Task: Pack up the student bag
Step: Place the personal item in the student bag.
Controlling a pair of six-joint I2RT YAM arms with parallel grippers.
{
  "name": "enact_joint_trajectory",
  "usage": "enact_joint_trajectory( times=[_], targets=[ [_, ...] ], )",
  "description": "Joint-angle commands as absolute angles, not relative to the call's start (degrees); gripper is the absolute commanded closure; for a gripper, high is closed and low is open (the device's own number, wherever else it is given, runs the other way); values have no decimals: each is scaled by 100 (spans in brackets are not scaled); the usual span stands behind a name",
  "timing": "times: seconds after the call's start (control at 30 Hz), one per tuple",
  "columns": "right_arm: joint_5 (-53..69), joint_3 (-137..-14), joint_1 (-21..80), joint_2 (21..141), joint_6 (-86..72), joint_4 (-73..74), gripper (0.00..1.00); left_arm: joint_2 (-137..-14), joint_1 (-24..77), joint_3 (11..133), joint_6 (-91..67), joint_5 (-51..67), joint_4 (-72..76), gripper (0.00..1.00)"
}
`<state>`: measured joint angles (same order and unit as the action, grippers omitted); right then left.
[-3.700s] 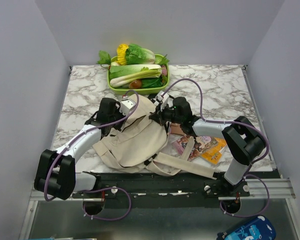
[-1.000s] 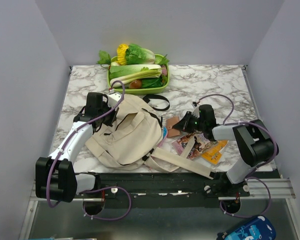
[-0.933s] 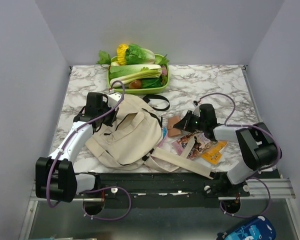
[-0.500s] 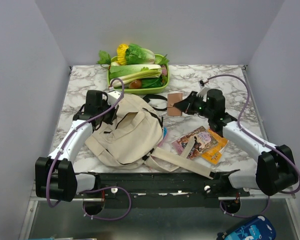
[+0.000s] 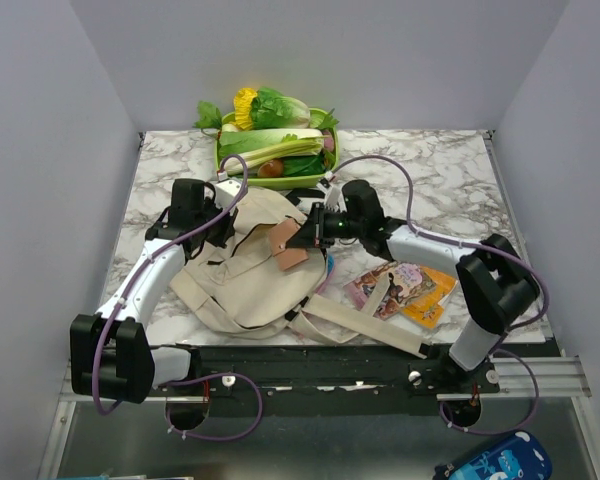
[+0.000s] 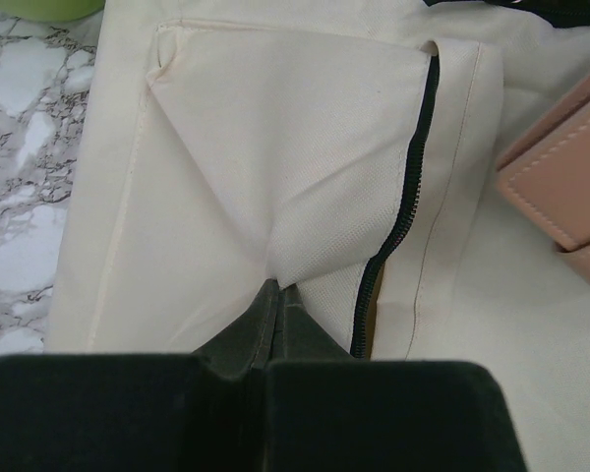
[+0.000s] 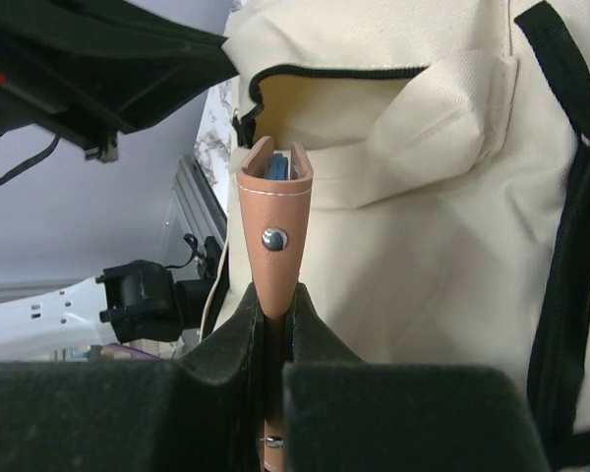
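At centre-left of the top view, my left pincer (image 6: 277, 297) is clamped on the student bag (image 5: 245, 290), lifting its mouth off the bench (image 5: 430, 170). Further right, my right pincer (image 5: 313, 230) pinches a tan leather case (image 5: 288, 246). I'd slide it in edge-first, clear of the zipper (image 6: 413, 177).

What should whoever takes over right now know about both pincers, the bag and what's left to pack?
Left pincer: shut on bag fabric beside the open zip.
Right pincer: shut on a tan case, poised at the bag's opening, not yet inside.
Books: lying right of the bag, a strap across them.
Done: bag open, case picked up.
Left: drop the case in, then probably the books.
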<state>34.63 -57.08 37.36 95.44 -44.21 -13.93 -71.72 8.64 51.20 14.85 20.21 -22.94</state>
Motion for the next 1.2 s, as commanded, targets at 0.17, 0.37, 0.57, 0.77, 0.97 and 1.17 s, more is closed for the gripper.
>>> enact_joint_trajectory(
  times=[0.17,0.37,0.57,0.77,0.97,1.17],
  targets=[
    [4254,-6924,3964,10818,-4711,-1187,99,-6882,888,5326,1371,2303,-2267,100],
    [4395,-7400,4078,11477,-4896,-1073,99,-6803,888,5282,1354,2347,-2259,100],
    [4430,-7725,4122,11865,-5045,-932,99,-6812,967,5273,1327,2461,-2233,100],
    [3921,-8243,4122,12076,-5247,-1001,98,-6820,1011,5238,1380,2566,-2294,100],
    [2672,-8069,4148,11839,-5563,-1572,60,-6855,1020,5265,1459,2663,-2391,100],
    [2795,-7761,4157,11699,-5213,-1512,34,-6917,1020,5230,1503,2593,-2356,100]
  ],
)
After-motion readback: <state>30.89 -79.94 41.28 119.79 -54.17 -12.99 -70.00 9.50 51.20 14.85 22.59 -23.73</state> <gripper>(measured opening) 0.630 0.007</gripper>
